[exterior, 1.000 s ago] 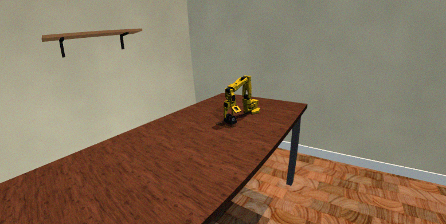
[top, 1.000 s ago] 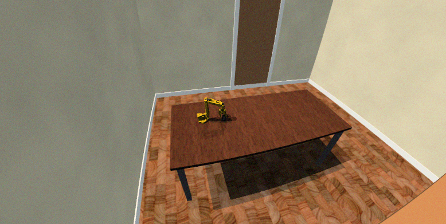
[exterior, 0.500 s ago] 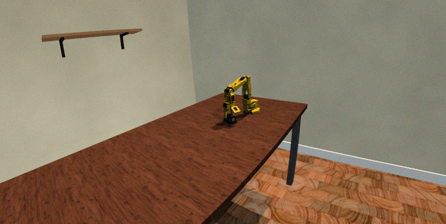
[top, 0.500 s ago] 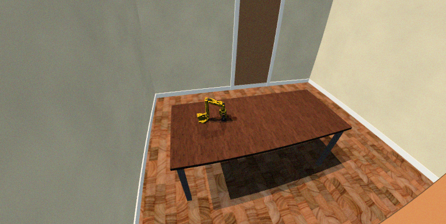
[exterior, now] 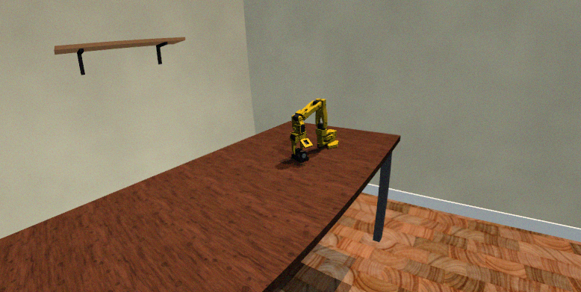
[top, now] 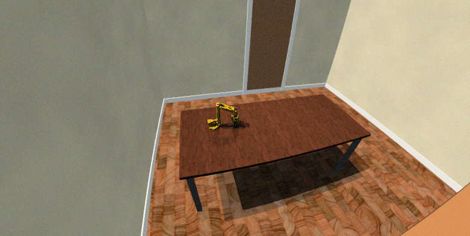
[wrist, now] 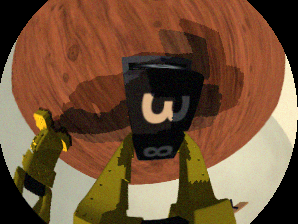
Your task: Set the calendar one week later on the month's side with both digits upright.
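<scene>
A black cube (wrist: 184, 82) (exterior: 302, 155) shows a sideways cream 3, partly in shadow, and a dim sideways 8 on the face below in the wrist view. My gripper (wrist: 157, 134) (top: 235, 123) points down at the table, its fingertips against both sides of the cube's lower part; it looks shut on the cube. A dark grey edge (wrist: 127, 62) shows behind the cube; I cannot tell whether it is the tray or another block. The second cube and the month's side cannot be made out.
The arm's yellow base (top: 213, 123) (exterior: 327, 137) stands on the brown table (top: 279, 129) (exterior: 182, 208), near its end. The arm casts a dark shadow around the cube. A wall shelf (exterior: 117, 45) and a door (top: 271, 37) are far off.
</scene>
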### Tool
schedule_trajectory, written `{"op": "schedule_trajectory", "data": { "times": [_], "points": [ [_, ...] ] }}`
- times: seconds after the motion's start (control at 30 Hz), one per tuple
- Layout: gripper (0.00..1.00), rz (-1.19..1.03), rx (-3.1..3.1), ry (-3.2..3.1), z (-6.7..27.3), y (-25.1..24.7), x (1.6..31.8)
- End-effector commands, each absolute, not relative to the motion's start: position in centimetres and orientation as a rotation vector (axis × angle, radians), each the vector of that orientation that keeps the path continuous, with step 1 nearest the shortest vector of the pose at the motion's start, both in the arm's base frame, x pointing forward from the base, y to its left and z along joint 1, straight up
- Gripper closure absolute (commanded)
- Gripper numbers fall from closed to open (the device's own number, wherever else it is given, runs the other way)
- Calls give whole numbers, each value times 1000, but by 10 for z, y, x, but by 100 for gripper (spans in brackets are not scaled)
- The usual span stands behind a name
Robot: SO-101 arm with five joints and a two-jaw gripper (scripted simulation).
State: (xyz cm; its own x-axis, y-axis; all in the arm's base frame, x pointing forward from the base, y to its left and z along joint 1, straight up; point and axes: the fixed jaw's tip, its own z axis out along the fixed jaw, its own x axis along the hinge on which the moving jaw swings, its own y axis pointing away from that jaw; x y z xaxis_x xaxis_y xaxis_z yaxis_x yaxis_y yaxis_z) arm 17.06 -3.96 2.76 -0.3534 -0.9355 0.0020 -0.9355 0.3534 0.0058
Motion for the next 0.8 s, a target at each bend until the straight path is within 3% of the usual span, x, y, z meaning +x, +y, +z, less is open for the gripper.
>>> {"op": "schedule_trajectory", "data": {
  "times": [0.0,0.13,0.4,0.77],
  "points": [
    [83,33,1780,-2611,32,-43,176],
    [85,33,1780,-2611,32,-43,176],
    [99,33,1780,-2611,32,-43,176],
    [100,33,1780,-2611,35,-43,177]
  ]
}}
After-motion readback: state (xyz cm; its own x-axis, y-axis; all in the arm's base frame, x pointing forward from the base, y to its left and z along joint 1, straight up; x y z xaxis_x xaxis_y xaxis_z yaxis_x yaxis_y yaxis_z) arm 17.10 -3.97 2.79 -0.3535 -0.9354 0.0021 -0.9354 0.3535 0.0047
